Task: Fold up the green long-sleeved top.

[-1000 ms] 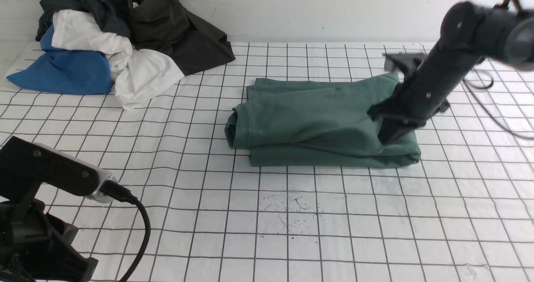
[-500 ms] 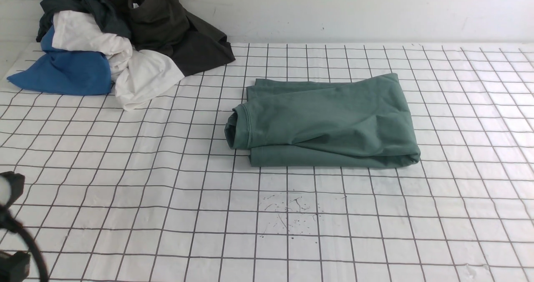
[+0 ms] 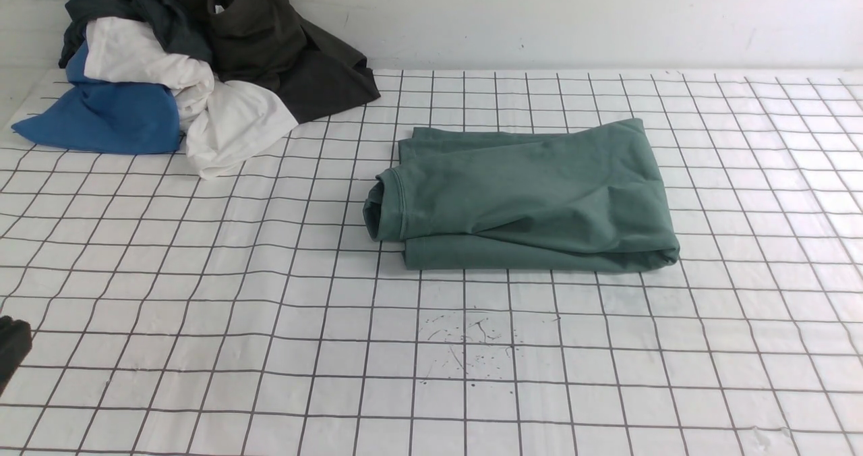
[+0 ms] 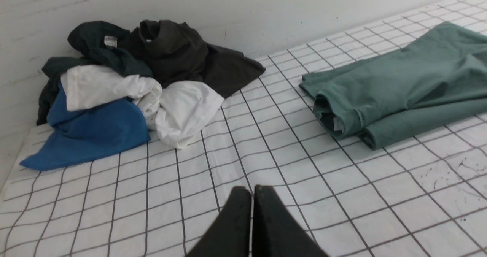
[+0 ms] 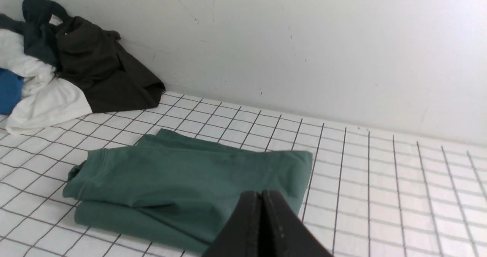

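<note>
Just right of the table's middle lies the green top, folded into a thick rectangular bundle with rolled layers showing at its 9 o'clock end and a long fold running along its 6 o'clock edge. It rests flat on the white gridded cloth, and neither arm touches it. At 10 o'clock from it, against the wall, sits a heap of clothes: blue, white, dark teal and dark olive pieces piled together, well apart from the top. At 6 o'clock, a patch of small dark specks marks the cloth. The left gripper is clenched, fingers pressed together with nothing between them, above bare cloth. The right gripper is likewise closed and empty, raised well clear of the top.
</note>
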